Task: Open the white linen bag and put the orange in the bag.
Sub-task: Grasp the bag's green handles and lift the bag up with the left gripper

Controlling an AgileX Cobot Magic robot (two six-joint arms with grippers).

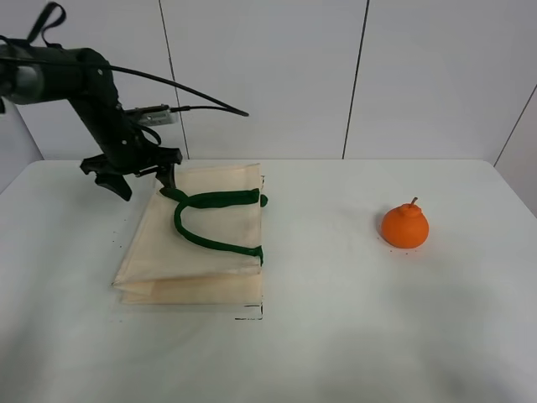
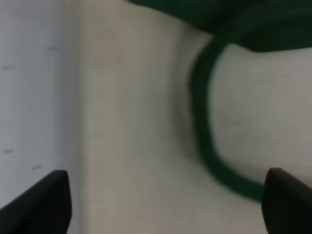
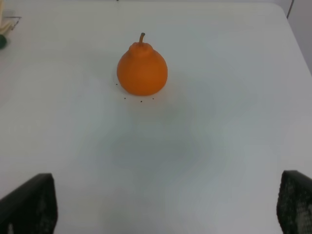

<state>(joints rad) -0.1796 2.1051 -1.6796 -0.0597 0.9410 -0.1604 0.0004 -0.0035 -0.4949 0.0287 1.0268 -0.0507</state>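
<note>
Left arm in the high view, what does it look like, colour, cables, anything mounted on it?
The left arm is matte black. A thin black cable arcs off it, a small grey box sits near the wrist, and a dark strap loop rises above. Its jaws are black, blunt wedges.

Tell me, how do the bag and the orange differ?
The bag is cream cloth, flat and folded; the orange is bright, round and upright. The bag is far larger than the orange. The left gripper is at the bag; the orange sits alone. Both lie on the white table.
</note>
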